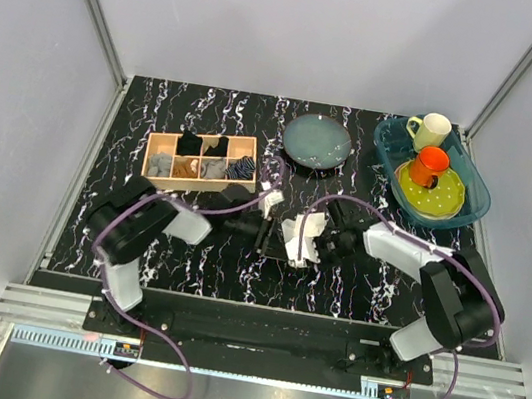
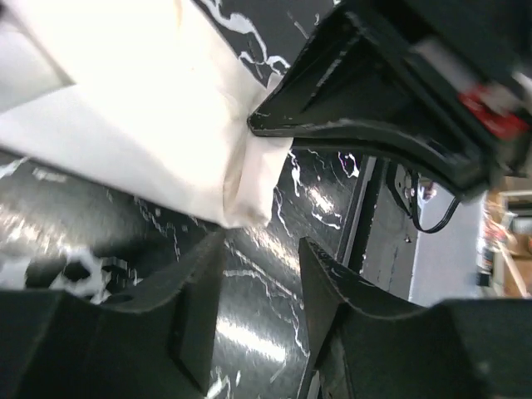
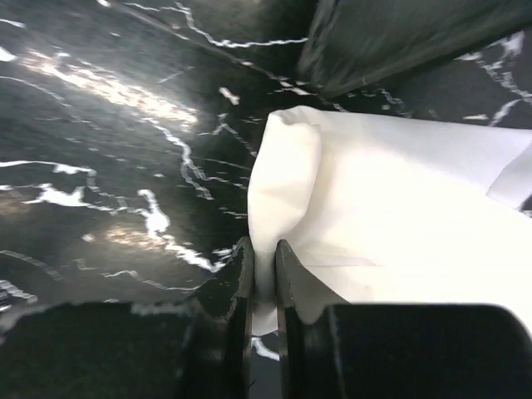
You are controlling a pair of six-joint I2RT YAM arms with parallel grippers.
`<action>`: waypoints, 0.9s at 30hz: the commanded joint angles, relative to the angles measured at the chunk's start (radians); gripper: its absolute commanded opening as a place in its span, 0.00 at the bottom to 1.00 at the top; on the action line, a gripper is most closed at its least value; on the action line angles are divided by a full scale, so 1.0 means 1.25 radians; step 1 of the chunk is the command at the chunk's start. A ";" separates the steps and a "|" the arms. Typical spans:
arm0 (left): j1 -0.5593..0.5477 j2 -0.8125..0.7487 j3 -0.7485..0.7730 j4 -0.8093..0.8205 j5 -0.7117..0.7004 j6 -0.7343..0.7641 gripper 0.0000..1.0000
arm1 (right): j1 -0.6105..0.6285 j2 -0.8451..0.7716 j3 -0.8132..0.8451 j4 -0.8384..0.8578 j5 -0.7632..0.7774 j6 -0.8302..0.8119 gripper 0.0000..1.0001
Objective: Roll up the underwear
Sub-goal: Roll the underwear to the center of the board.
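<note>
So the underwear [image 1: 302, 238] sits midway along the tabletop [image 1: 209, 115], closer to the near edge; right fingers [image 3: 241, 283] are clamped on its edge (thin fold), left fingers [image 2: 195, 316] hang open just beside it.

The top view is bright and even, lit from above and sharp except for the blurred left arm; only soft, short shadows lie on the tabletop [image 1: 354, 284] around the underwear [image 1: 300, 237]. In the left wrist view the underwear is almost washed out, white streaks of glare shine on the glossy tabletop below it, and the left pincer [image 2: 262, 249] is dark and blurred. In the right wrist view glare patches lie left of the underwear, and the right pincer [image 3: 263, 258] is out of focus.
</note>
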 commanded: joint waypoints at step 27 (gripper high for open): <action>-0.411 -0.138 -0.018 -0.112 -0.584 0.752 0.59 | -0.055 0.358 0.362 -0.650 -0.189 0.073 0.12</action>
